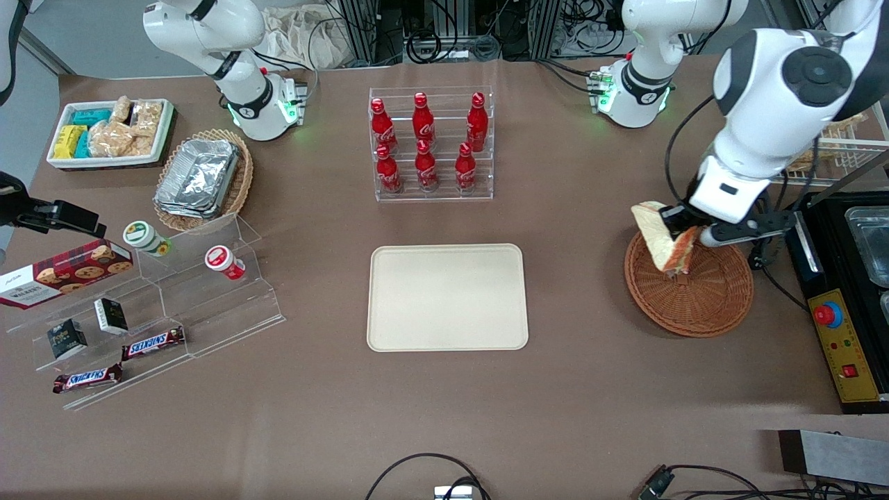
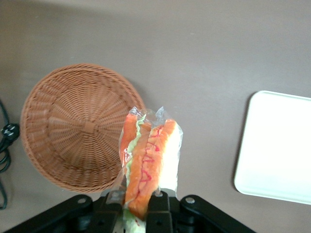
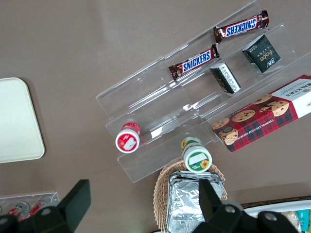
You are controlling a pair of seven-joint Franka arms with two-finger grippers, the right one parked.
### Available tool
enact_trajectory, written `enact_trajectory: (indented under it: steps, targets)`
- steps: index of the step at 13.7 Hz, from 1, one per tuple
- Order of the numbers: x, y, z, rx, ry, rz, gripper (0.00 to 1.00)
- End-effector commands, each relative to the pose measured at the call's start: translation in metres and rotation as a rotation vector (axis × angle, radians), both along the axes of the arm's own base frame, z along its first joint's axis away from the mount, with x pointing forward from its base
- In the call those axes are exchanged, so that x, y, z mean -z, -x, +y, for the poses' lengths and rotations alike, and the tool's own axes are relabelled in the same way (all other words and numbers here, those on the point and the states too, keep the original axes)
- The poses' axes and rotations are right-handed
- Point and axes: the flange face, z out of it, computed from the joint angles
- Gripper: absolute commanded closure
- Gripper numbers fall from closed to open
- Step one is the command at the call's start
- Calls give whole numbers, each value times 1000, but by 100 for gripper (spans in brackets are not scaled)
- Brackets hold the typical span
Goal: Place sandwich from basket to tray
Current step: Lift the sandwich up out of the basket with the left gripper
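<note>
Reddish-brown woven basket (image 1: 694,295), cream tray (image 1: 447,297), black gripper (image 1: 684,226), white-bread sandwich (image 1: 665,239) with orange and green filling

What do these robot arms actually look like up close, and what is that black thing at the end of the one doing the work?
The working arm is glossy white with rounded segments, dark grey joint caps and a black cable looping beside it. Its base glows green. The black thing is its tool, a two-finger clamp on a black bar, hanging above the basket.

Even, bright overhead light; soft shadows under the tray (image 1: 447,297); gripper (image 2: 137,206) possibly slightly blurred up close.
</note>
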Motion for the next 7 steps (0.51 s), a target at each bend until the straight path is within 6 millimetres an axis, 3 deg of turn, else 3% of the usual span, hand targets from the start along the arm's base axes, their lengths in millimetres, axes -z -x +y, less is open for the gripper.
enact_trajectory:
  steps: [1,7]
  targets:
    - [-4,-14,-24,44,-4,8,85]
    - [-12,-40,-105,194,-31,43,84]
